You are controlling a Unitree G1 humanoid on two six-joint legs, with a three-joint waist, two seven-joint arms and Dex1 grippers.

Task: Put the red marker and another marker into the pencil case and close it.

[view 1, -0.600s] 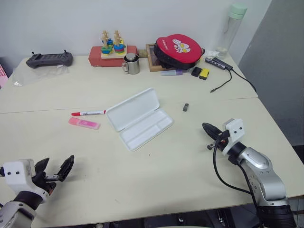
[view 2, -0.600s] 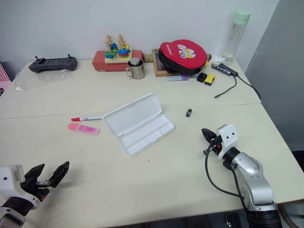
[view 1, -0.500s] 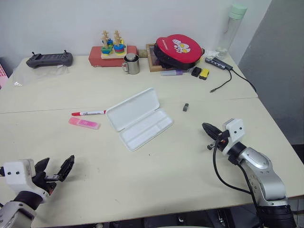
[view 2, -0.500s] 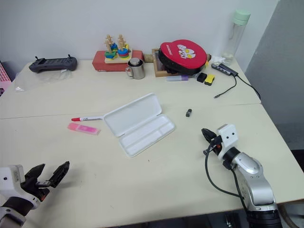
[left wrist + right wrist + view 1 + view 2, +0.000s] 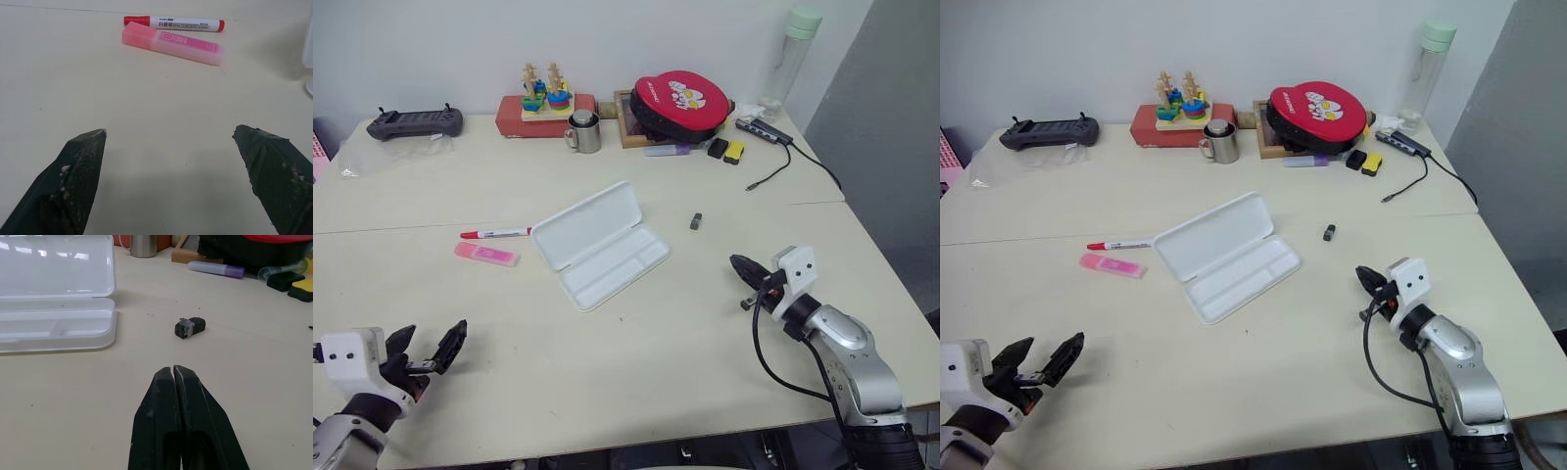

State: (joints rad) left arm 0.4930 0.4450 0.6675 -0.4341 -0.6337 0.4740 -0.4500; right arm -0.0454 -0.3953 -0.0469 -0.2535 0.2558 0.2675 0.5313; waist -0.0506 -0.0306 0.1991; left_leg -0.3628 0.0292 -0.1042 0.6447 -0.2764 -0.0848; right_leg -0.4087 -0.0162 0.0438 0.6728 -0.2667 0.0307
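The left jaws (image 5: 426, 350) are standing wide apart with nothing between them, hovering low over the near left corner of the pale cream counter (image 5: 636, 372). The right jaws (image 5: 741, 264) are pressed tightly together and gripping nothing, hanging just above the counter at its near right side and pointing toward the middle.

The flat white plastic pencil case (image 5: 600, 244) with rounded corners is lying open at the centre of the counter, its lid folded back flat on the far-left side and its moulded inner tray facing up with nothing in it. To the left of the case, the slim red marker (image 5: 495, 233) with a white barrel and red cap is lying flat on the counter. Just in front of it, close but not touching, the short flat translucent pink highlighter (image 5: 486, 255) is lying roughly parallel. Both are sitting well ahead of the left jaws and outside the case.

A small dark block (image 5: 695, 222) is resting on the counter between the case and the right jaws. Along the far edge are sitting a dark handheld controller (image 5: 415, 121), a red box with a wooden stacking toy (image 5: 544, 98), a steel mug (image 5: 583, 131), a red round pouch (image 5: 680, 103), a purple marker (image 5: 668, 150) and a tall clear bottle with a green cap (image 5: 785, 61).
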